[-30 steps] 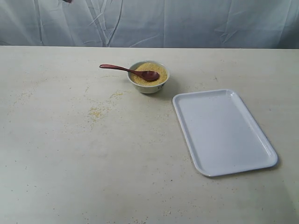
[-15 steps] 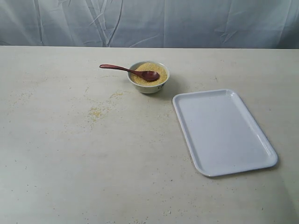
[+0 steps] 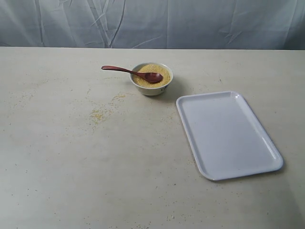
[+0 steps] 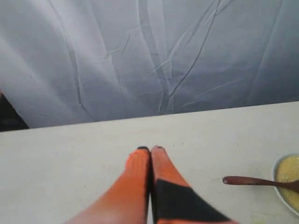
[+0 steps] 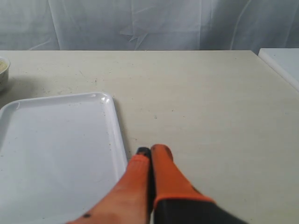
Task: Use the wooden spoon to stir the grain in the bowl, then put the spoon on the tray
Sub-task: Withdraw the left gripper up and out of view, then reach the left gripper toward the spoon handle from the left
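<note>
The wooden spoon point(image 3: 136, 73) was in neither gripper. The left gripper point(image 4: 150, 149) had its orange jaws pressed together on nothing, above the table point(image 3: 71, 157), with the tip of the spoon's handle well away from it. The right gripper point(image 5: 150, 150) was likewise closed and empty, over the table just beside the rim of the tray point(image 5: 56, 140).

The spoon was dark reddish-brown, with a slim handle and an oval scoop. Its scoop rested on the grain point(image 3: 159, 70) and its handle leaned on the rim of the bowl point(image 3: 151, 88), jutting out over the table toward the left of the exterior view. Fine yellow grain filled the small white bowl almost to the rim.

The white rectangular tray lay flat to the bowl's right, apart from it. Spilled grains point(image 3: 99, 114) dotted the table left of the bowl, and a creased pale cloth point(image 3: 190, 24) hung behind.
</note>
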